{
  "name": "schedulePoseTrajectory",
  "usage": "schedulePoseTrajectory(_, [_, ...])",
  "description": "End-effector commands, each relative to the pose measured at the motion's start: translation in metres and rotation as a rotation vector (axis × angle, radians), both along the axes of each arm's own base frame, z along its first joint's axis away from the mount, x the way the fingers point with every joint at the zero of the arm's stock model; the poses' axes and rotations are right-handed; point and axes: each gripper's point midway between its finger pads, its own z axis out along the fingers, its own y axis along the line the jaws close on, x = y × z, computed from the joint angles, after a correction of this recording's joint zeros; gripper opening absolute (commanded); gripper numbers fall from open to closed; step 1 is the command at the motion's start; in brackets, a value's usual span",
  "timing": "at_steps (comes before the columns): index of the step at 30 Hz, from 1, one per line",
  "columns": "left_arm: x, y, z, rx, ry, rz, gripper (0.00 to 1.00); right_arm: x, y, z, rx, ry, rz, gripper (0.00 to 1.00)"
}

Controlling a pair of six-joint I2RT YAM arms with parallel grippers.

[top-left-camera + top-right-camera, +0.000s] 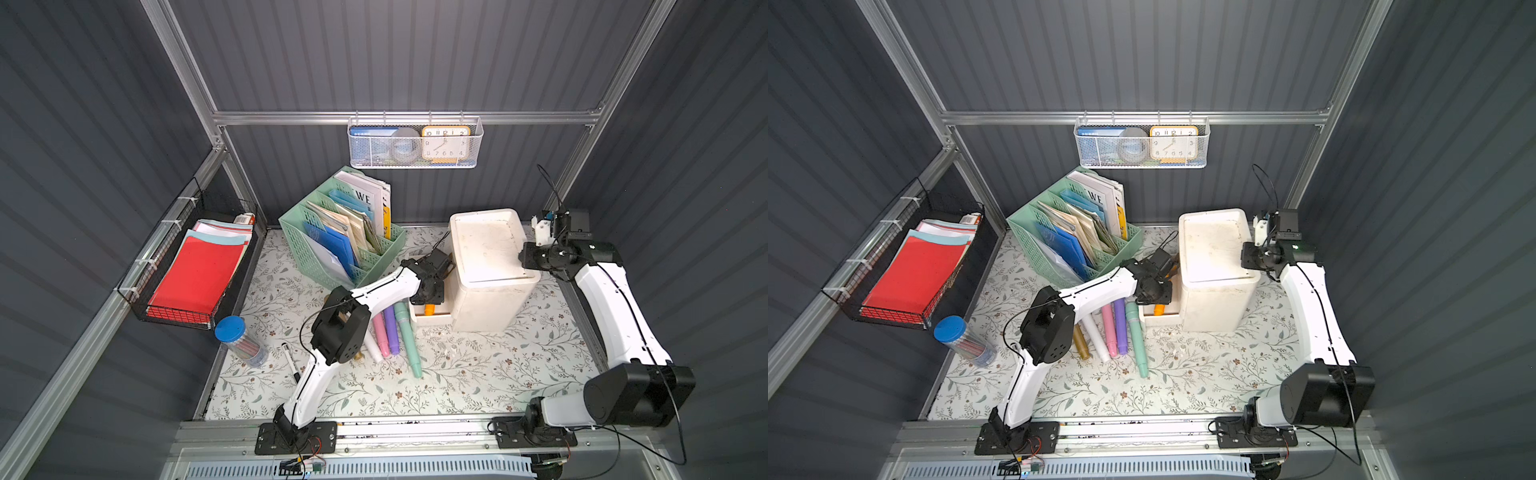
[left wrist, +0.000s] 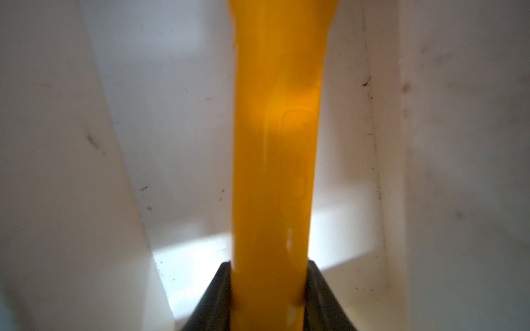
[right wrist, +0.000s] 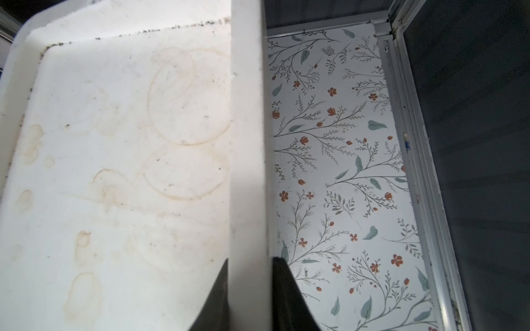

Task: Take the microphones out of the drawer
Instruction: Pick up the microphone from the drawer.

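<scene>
L arm [image 1: 386,286] jaws clamped on orange mic [image 2: 275,143] inside the open drawer [image 1: 432,320], R arm [image 1: 602,299] jaws pinching cabinet rim [image 3: 246,114]: grasp done, lift-out left.

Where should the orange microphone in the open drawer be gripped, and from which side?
Grip the orange microphone by its slim, straight handle, jaws across its width, coming down through the open top of the drawer; its walls likely block any sideways approach. The left gripper pinches it this way.
</scene>
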Motion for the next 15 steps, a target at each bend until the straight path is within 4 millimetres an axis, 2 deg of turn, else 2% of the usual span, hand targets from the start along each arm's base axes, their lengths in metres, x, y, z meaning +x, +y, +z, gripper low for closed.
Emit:
schedulePoseTrajectory(1, [0.031,0.002,0.067,-0.148,-0.118,0.126,0.00,-0.039,0.030,-0.072,0.203,0.320,-0.023,0.06])
schedulePoseTrajectory(5, [0.031,0.004,0.078,-0.189,-0.114,0.134,0.00,-0.039,0.031,-0.072,0.205,0.319,-0.023,0.06])
schedulePoseTrajectory(15, [0.029,0.020,0.091,-0.202,-0.112,0.162,0.00,-0.038,0.031,-0.073,0.210,0.321,-0.023,0.06])
